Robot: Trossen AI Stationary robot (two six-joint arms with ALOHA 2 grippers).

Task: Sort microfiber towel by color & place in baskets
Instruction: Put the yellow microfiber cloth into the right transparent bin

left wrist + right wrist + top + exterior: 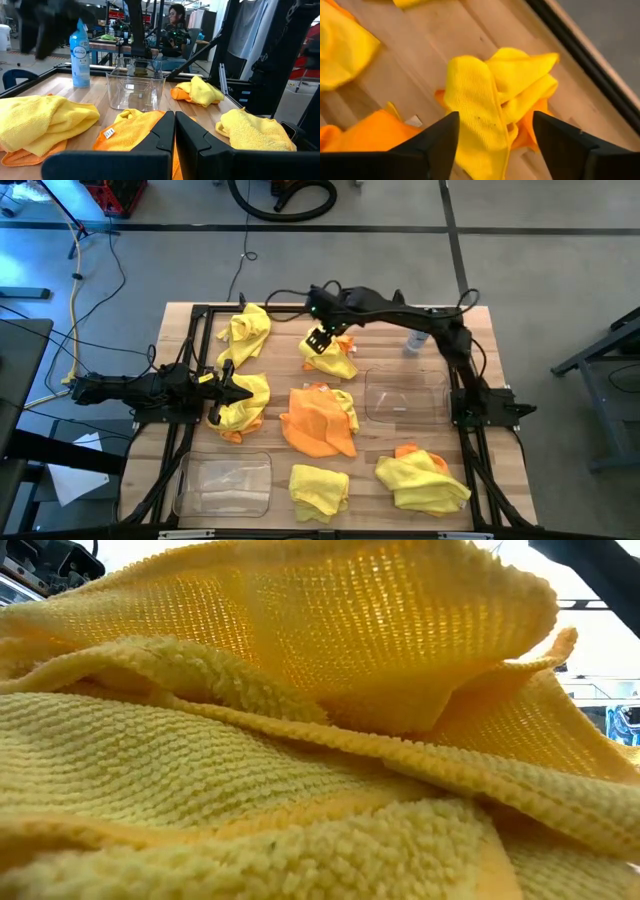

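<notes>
Crumpled, nubby yellow and orange microfiber towels point(318, 420) lay scattered over my slatted wooden worktop point(380, 330). Two clear, round-cornered plastic baskets point(405, 395) sat empty. My right gripper point(320, 340) hung jaws wide, gripping nothing, above one yellow heap point(490, 110); my left gripper point(238, 391) jaws were closed, empty.

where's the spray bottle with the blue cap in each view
high view: far right of the table, spray bottle behind the clear bin.
low view: not in it.
left wrist view: bottle beside that same bin.
right wrist view: not in it.
</notes>
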